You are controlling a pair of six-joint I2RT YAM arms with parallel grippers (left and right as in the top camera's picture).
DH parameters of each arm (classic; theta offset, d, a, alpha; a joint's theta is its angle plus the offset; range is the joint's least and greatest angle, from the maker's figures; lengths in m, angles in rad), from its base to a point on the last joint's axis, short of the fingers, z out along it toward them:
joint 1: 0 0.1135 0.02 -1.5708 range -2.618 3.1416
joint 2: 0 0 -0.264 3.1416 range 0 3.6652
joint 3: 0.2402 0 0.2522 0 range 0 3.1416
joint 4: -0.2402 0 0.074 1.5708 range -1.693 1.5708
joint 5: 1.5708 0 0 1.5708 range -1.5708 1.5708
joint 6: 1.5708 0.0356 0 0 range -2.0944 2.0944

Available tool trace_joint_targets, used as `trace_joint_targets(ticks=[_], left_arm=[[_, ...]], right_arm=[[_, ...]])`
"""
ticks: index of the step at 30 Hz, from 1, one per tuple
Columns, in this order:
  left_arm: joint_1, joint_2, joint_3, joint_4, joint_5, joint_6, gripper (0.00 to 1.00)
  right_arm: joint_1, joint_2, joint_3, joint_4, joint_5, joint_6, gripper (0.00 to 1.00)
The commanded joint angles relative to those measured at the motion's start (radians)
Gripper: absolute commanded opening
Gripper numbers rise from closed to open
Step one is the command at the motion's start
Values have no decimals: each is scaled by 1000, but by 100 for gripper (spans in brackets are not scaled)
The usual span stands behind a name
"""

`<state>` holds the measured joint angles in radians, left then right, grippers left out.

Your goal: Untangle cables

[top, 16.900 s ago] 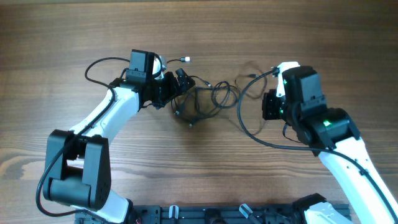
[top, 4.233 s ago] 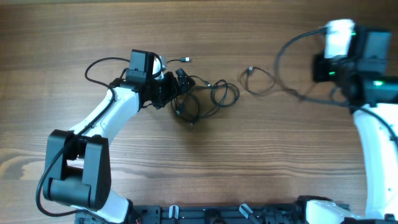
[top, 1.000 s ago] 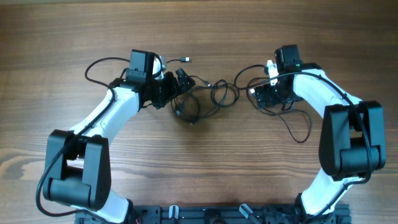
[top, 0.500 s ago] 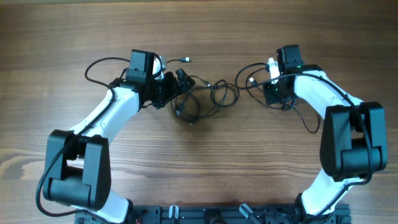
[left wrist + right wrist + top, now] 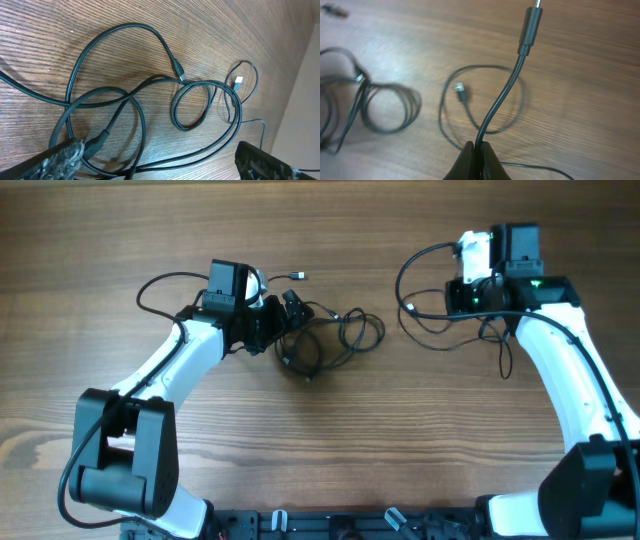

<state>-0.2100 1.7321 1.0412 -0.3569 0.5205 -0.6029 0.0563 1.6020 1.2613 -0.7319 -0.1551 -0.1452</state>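
Entry: cables. The tangle (image 5: 325, 340) sits left of centre, below your left gripper's (image 5: 162, 160) wide jaws, which hold nothing. One cable (image 5: 500, 100) lies apart at right, pinched tight in your right gripper (image 5: 476, 149). Outstanding, by appearance: the tangle's loops.

No words, numbers or signs to read anywhere, not on the cables (image 5: 350, 332) and not on the table (image 5: 330, 450).
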Motion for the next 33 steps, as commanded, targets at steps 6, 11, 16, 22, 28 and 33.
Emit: trace_joint_targets(ticks=[6,11,16,22,28,33], left_arm=[[-3,8,6,1,-3,20,100],[-3,8,6,0,-3,20,100],[-3,8,6,0,-3,20,100],[-3,8,6,1,-3,20,100],[-3,8,6,0,-3,20,100],[-3,8,6,0,-3,20,100]], right_arm=[[91,129,-13,-15,-84,-147,11],[145,249,-13,12,58,-145,100],[146,306,-13,37,107,-139,100],[148,346,-13,102,162,-145,100],[148,406,-13,109,189,-169,100],[148,439,-13,44,188,-169,83]])
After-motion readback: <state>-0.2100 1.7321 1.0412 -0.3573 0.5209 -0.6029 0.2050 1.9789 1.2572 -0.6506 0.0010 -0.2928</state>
